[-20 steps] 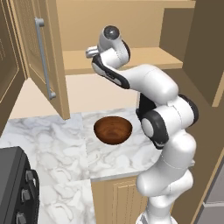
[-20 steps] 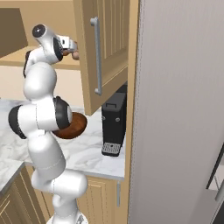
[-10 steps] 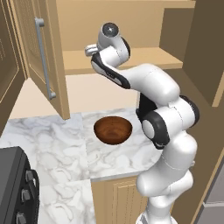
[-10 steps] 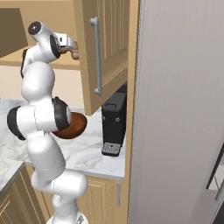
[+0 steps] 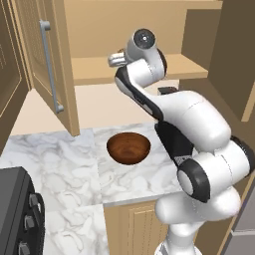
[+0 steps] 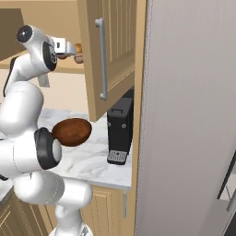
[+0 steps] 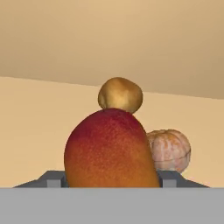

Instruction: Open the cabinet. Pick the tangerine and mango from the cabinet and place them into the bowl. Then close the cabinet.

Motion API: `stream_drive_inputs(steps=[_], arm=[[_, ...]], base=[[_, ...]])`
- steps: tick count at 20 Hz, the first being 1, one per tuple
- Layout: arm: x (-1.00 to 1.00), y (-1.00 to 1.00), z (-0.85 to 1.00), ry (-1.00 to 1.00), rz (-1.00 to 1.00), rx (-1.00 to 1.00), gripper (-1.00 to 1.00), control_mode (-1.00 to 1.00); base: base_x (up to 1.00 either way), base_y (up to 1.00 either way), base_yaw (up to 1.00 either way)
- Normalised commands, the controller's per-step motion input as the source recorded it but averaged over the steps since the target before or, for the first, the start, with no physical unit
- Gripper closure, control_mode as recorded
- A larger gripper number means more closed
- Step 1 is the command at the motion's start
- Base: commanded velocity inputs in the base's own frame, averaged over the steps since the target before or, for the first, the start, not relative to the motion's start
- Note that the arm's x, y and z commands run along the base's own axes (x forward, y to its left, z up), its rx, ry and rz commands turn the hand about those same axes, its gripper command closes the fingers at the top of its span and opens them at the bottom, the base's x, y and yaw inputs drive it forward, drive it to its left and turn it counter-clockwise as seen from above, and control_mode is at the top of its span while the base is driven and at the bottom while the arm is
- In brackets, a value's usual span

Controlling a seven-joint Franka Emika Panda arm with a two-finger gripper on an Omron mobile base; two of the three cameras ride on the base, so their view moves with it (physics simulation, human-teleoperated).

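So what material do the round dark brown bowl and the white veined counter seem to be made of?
The round dark brown bowl looks like wood with a satin finish: reddish tone, faint grain inside. The white veined counter looks like polished marble, from its grey veining, though it may be an imitation.

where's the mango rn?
In the hand view the mango is held off the cabinet shelf by the gripper, between its fingertips, with the tangerine just behind to its right and a small brownish fruit beyond.

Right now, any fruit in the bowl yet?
No. In the left base view the bowl sits on the counter with only its bare brown inside showing, while the mango and tangerine are in front of the hand camera.
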Motion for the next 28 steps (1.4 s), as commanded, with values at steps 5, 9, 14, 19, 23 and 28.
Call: stream_drive_inputs(steps=[5,9,14,19,23,28], arm=[[-1.00,-0.47,0.01,0.00,-0.02,0.02,1.00,-1.00],[-1.00,-0.24,0.09,0.00,-0.03,0.00,1.00,-1.00],[-1.00,-0.03,0.00,0.00,0.00,0.00,1.00,-1.00],[-1.00,0.00,0.00,0.12,0.00,0.00,1.00,-1.00],[-0.67,0.00,-0.04,0.44,0.05,-0.04,1.00,-1.00],[-0.01,0.01,-0.03,0.11,0.05,-0.03,1.00,-1.00]], base=[[0.00,0.00,0.00],[0.00,0.00,0.00],[0.00,0.00,0.00],[0.00,0.00,0.00],[0.00,0.00,0.00],[0.00,0.00,0.00]])
